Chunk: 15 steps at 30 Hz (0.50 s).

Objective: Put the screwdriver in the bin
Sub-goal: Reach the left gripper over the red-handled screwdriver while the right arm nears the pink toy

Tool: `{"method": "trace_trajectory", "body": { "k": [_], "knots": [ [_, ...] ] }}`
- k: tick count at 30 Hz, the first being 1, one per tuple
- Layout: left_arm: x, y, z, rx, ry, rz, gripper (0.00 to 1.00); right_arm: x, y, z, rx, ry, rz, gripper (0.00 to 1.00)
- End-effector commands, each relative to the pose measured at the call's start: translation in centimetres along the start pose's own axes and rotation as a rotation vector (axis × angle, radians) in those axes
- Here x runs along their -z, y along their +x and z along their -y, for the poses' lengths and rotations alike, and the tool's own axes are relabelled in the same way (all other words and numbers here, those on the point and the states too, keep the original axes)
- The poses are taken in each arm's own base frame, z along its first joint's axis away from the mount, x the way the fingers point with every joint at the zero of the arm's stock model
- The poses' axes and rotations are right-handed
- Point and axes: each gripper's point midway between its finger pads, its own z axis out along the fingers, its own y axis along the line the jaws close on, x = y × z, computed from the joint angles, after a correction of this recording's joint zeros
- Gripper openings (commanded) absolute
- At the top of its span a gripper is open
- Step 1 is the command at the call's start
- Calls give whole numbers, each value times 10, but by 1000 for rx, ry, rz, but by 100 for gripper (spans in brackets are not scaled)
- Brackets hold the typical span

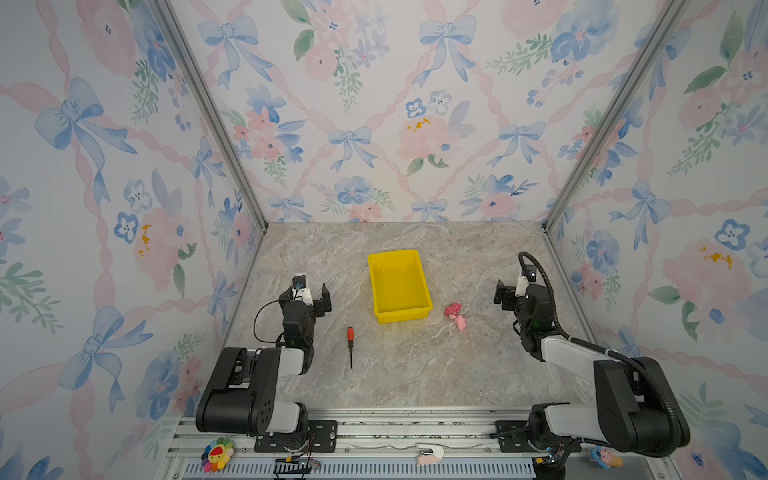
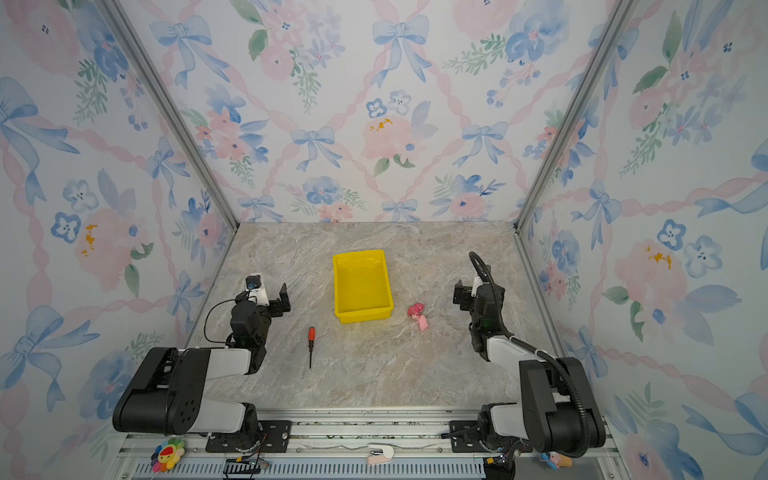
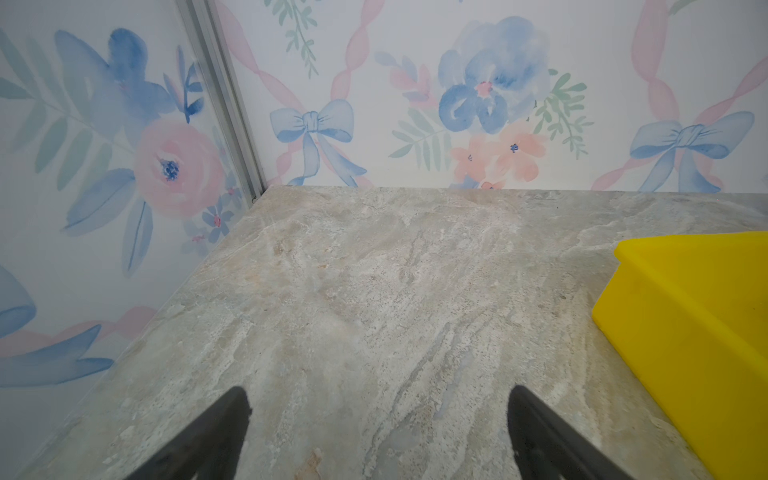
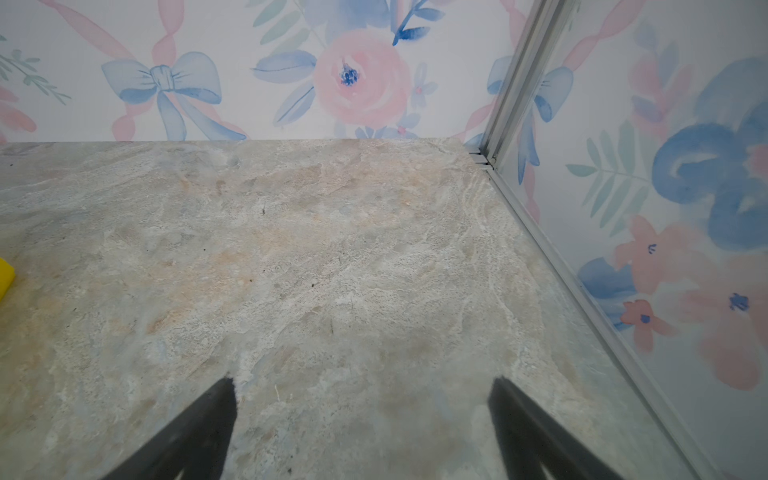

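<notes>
Not started: we note the screwdriver (image 1: 350, 343) loose on the surface (image 1: 415, 374), the bin (image 1: 403, 316) empty. Left pincer (image 3: 378, 395) and right pincer (image 4: 361, 386) gape wide, holding nothing.

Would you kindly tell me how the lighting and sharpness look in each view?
In both top views: soft even light, faint shadows, wall posts splayed by the wide lens; the screwdriver and the bin look crisp. Left wrist view: the left gripper is dark and soft-edged, the tabletop sharp. Right wrist view: the right gripper likewise blurred, no glare on the tabletop.
</notes>
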Motion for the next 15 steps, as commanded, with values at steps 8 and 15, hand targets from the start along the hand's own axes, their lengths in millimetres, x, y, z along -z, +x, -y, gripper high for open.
{"method": "trace_trajectory", "body": {
  "k": [8,15],
  "knots": [
    [7,-20,-31,114,-189,-141,97,41,-33,-15,15,8,-29,97],
    [11,-40,-7,126,-120,-207,98,71,-53,-30,-46,27,-129,97]
  ]
}}
